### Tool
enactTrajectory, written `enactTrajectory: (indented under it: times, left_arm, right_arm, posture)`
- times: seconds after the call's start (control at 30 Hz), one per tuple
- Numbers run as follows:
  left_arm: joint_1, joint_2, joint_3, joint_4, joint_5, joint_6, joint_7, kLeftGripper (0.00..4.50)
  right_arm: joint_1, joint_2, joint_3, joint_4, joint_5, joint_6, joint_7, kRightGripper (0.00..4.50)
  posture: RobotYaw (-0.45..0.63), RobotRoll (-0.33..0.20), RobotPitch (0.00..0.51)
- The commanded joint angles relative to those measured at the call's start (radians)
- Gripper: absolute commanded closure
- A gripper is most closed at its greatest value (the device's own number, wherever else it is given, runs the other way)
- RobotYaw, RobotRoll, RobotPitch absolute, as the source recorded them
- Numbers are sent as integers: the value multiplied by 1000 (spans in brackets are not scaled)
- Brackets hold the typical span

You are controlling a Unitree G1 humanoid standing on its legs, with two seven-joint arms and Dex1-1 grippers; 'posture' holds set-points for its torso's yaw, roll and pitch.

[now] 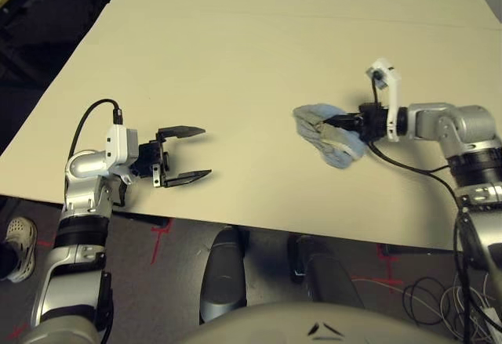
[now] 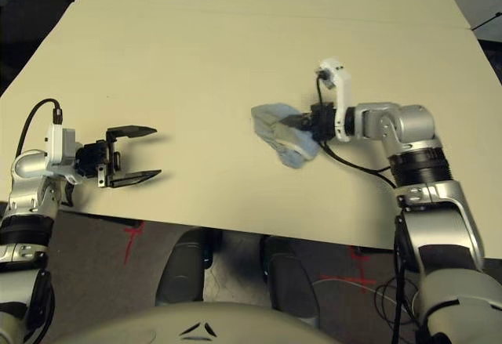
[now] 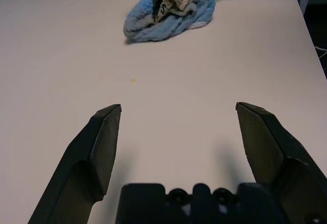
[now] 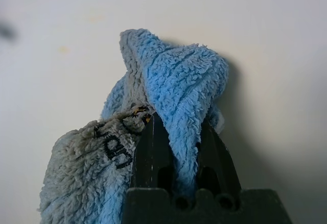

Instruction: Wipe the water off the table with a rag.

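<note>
The light blue rag [image 1: 328, 135] lies bunched on the cream table [image 1: 235, 54], right of centre. My right gripper [image 1: 339, 124] is shut on the rag, pinching a fold of it [image 4: 181, 117] between the two black fingers; a whitish corner with black marks [image 4: 87, 168] hangs beside them. My left gripper [image 1: 190, 154] hovers open near the table's front left edge, nothing between its fingers. A small yellow-orange speck sits on the table between the left gripper and the rag [image 3: 171, 10]; a fainter speck [image 4: 63, 49] shows beyond the rag.
The table's front edge [image 1: 235, 222] runs just below both grippers, its left edge [image 1: 55, 85] slants away at the left. A thin seam [image 1: 274, 16] crosses the far part of the top. Cables [image 1: 416, 289] lie on the floor at the right.
</note>
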Motion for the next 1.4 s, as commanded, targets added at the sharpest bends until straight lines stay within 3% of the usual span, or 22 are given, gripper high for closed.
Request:
enactTrajectory:
  times: [0.03, 0.53, 0.67, 0.83, 1.1, 1.4]
  left_arm:
    - [-3, -13, -18, -7, -7, 7, -9, 0]
    - [-18, -40, -33, 23, -2, -4, -27, 0]
    - [-33, -50, -37, 51, 5, -12, -27, 0]
    - [-46, -57, -37, 76, 10, -21, -29, 0]
    - [-62, -58, -33, 102, 8, -30, -27, 0]
    - [-75, -53, -30, 121, 8, -40, -27, 0]
  right_arm:
    - [-17, -28, -36, 47, -23, -32, 14, 4271]
    - [-14, -43, -98, 98, -53, -74, 5, 4273]
    - [-123, -15, -280, 130, 80, -27, -16, 4273]
    - [-189, -50, -379, 191, 110, -23, -45, 4274]
    - [-169, -175, -335, 312, -2, -120, -20, 4275]
    - [-104, -196, -282, 379, -96, -198, 15, 4275]
  posture:
    - [205, 0, 214]
    - [129, 0, 221]
    - [114, 0, 215]
    - [107, 0, 210]
    - [115, 0, 202]
    - [132, 0, 200]
